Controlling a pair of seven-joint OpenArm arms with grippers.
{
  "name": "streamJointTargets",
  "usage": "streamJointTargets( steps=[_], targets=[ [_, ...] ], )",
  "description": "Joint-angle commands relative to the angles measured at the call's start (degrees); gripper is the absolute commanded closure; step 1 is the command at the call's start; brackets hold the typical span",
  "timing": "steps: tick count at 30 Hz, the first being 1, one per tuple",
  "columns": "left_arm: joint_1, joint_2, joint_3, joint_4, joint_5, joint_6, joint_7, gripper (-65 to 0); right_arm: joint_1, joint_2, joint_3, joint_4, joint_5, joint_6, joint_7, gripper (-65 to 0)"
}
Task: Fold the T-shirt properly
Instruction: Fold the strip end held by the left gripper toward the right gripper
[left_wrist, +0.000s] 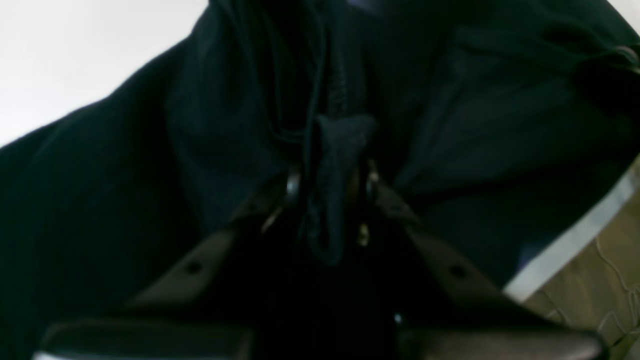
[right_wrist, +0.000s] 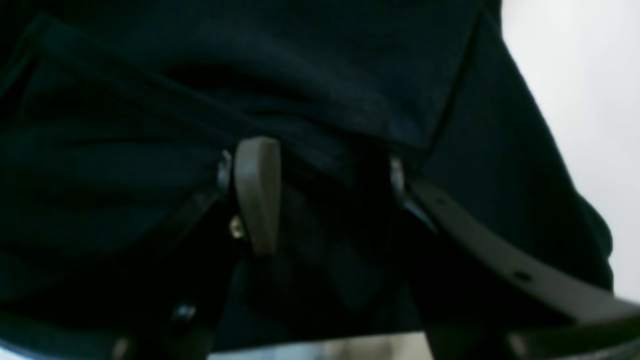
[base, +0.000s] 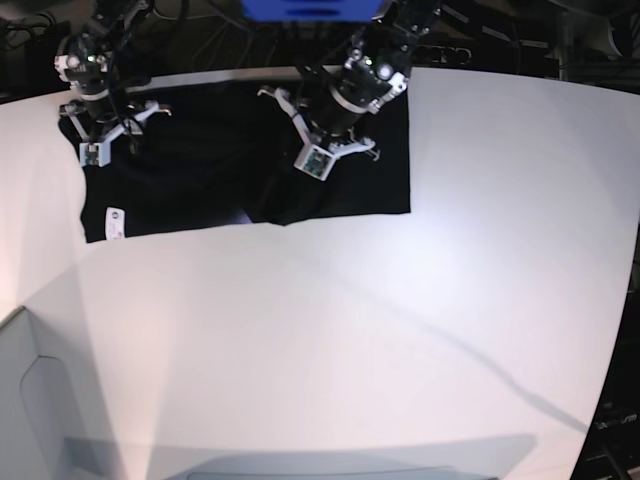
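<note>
The black T-shirt (base: 200, 170) lies spread along the far part of the white table (base: 350, 330), with a small white label (base: 114, 222) near its front left corner. My left gripper (base: 312, 135) sits over the shirt's right half. In the left wrist view this gripper (left_wrist: 330, 195) is shut on a bunched fold of the T-shirt (left_wrist: 340, 145). My right gripper (base: 108, 125) hovers at the shirt's left end. Its fingers (right_wrist: 257, 195) stand wide apart in the right wrist view, over dark T-shirt cloth (right_wrist: 300, 75). I see no cloth pinched there.
The table's back edge (left_wrist: 565, 245) runs close behind the shirt, with floor (left_wrist: 600, 290) beyond it. A grey box corner (base: 30, 400) stands at the front left. Cables and a blue block (base: 310, 8) sit behind the table.
</note>
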Motion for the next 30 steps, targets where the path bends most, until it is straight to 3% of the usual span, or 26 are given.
streamJointTargets(
  steps=[1, 9, 11, 15, 18, 24, 28, 30],
  targets=[
    [-0.5, 0.5, 0.3, 1.0, -0.4, -0.2, -1.5, 0.0, -0.3, 0.2, 0.1, 0.4, -0.6, 0.8, -1.2, -27.7],
    [-1.8, 2.4, 0.7, 1.0, -0.4, -0.2, -1.3, -1.3, -0.3, 0.2, 0.1, 0.4, -0.6, 0.8, -1.2, -27.7],
    [-1.7, 2.7, 0.7, 1.0, -0.4, -0.2, -1.3, -6.5, -0.3, 0.2, 0.1, 0.4, -0.6, 0.8, -1.2, -27.7],
    [-1.3, 2.6, 0.7, 1.0, -0.3, -0.2, -1.2, -24.3, -0.4, 0.2, 0.1, 0.5, -0.6, 0.8, -1.2, -27.7],
    [-0.7, 2.2, 0.7, 2.4, -0.7, -0.2, -1.3, -30.9, -0.5, 0.2, 0.1, 0.5, -0.6, 0.8, -1.2, -27.7],
    [2.2, 1.5, 0.1, 9.7, -0.4, -0.2, -1.3, -31.2, -0.4, 0.2, 0.1, 0.5, -0.6, 0.8, -1.2, -27.7],
    [3.9, -4.4, -1.4, 11.4, -0.8, -0.2, -1.4, -31.2, -0.3, 0.2, 0.1, 0.4, -0.6, 0.8, -1.2, -27.7],
    [4.9, -5.5, -3.0, 10.5, -0.9, -0.2, -1.4, -31.2, -0.3, 0.2, 0.1, 0.5, -0.6, 0.8, -1.2, -27.7]
  ],
)
